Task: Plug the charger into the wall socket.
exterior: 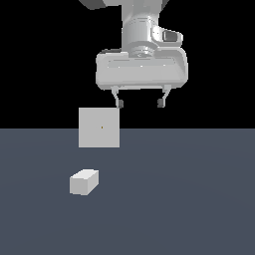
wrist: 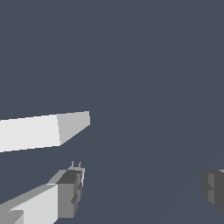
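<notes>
Overhead, tool (exterior: 140, 103) spread wide and empty, hung high above the bench (exterior: 189, 199). Down toward seven o'clock in the exterior view: charger (exterior: 83, 182) flat on the bench, long axis slanting one-to-seven. Just behind it, upright at twelve o'clock: wall socket (exterior: 99, 127).

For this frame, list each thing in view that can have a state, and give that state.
charger: lying on the floor, unplugged, not gripped, apart from the socket.
wall socket: standing upright, nothing plugged into it.
gripper: open, empty, raised above the floor, touching nothing.
</notes>
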Available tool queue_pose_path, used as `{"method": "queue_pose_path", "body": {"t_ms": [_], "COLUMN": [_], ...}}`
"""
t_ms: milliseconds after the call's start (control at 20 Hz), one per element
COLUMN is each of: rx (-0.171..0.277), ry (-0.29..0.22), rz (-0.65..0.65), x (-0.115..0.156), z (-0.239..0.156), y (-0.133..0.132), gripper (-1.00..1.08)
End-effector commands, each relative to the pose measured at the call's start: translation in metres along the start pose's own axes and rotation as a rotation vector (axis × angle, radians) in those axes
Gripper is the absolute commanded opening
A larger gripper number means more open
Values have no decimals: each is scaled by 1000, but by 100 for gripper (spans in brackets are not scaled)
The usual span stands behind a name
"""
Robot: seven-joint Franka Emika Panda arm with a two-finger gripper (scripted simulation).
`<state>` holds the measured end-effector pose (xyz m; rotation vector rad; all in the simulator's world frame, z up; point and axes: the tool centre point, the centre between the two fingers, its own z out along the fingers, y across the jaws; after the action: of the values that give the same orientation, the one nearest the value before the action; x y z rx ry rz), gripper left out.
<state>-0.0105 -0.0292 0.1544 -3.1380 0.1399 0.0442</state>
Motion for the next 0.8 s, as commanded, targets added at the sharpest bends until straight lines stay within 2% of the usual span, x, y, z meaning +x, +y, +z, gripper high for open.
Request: {"method": "queue_pose_path", "body": {"t_ms": [0,400,750], "rx": [0,0,-1], "ry": [0,15,52], "rz": [0,8,27], "x": [0,-7,-23], "z": [0,5,18], "y": [0,-5,-19], "gripper": [100,100,100]}}
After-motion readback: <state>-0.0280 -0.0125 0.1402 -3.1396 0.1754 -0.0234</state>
